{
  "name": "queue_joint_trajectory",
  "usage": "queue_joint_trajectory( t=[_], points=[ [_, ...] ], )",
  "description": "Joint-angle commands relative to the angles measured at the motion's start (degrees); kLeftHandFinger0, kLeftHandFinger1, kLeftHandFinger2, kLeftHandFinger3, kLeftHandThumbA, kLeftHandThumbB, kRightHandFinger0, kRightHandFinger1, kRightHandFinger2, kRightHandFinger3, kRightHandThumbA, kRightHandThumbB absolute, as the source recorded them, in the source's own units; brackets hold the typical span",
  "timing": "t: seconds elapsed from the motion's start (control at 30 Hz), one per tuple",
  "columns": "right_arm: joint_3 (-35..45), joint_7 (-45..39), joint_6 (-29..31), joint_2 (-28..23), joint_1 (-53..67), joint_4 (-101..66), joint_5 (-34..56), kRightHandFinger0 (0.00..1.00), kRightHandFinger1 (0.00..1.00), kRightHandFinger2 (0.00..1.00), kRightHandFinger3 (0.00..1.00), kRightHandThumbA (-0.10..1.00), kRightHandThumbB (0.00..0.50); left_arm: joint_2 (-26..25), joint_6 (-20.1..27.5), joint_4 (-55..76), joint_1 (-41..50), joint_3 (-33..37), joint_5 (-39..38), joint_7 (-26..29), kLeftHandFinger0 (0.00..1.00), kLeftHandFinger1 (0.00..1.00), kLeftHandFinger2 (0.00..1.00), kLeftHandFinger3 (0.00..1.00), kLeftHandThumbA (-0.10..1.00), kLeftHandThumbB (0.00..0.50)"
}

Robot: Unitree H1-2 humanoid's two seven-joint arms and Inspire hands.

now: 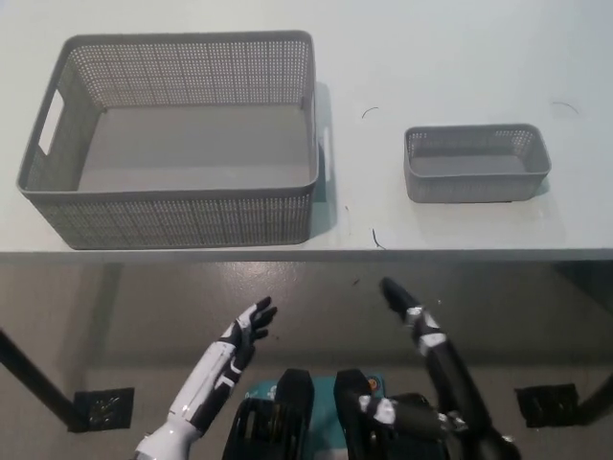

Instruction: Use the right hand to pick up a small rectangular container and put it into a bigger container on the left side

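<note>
While both hands hang below the counter's front edge, nothing is held: the black right hand shows straight fingers held together and the white left hand shows loose, spread fingers. Beyond the edge, the small basket sits upright, mouth up, well apart to the right of the big basket. Its long axis runs parallel to the edge. I'd reach straight up, then forward, and pinch the near long wall rather than span its length.

Looks like a lab/test space: plain white table, bare polished concrete floor, black floor plates at the table legs.
</note>
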State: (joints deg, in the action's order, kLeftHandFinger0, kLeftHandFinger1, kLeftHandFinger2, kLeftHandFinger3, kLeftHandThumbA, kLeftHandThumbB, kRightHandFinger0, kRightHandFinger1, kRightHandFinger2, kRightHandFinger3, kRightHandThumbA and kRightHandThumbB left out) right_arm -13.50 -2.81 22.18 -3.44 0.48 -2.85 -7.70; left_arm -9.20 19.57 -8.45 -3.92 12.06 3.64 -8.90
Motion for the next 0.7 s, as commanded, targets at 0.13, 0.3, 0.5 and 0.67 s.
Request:
queue_joint_trajectory(
  t=[0.13,0.3,0.5,0.67],
  points=[
    [10.89,1.22,-3.47,-6.28,-3.8,-15.33,-1.95,1.0,1.0,1.0,1.0,1.0,0.234,-0.98,3.22,2.04,-0.12,1.94,1.23,-3.1,1.0,1.0,1.0,1.0,1.0,0.421],
    [17.9,-2.85,-18.24,-15.56,-15.49,-22.14,-3.9,1.0,1.0,1.0,1.0,1.0,0.336,-1.39,2.76,3.15,1.24,1.34,1.22,-2.94,1.0,1.0,1.0,1.0,1.0,0.409],
    [17.54,-10.98,-31.47,-27.34,-32.53,-21.57,-6.89,1.0,1.0,1.0,1.0,1.0,0.276,-0.87,3.55,1.75,0.72,1.06,0.56,-3.09,1.0,1.0,1.0,1.0,1.0,0.41],
    [9.71,-23.06,-40.48,-35.47,-50.22,-14.22,-10.33,1.0,1.0,1.0,1.0,1.0,0.231,-1.08,3.33,1.73,1.14,0.97,1.25,-2.98,1.0,1.0,1.0,1.0,1.0,0.408]
  ],
)
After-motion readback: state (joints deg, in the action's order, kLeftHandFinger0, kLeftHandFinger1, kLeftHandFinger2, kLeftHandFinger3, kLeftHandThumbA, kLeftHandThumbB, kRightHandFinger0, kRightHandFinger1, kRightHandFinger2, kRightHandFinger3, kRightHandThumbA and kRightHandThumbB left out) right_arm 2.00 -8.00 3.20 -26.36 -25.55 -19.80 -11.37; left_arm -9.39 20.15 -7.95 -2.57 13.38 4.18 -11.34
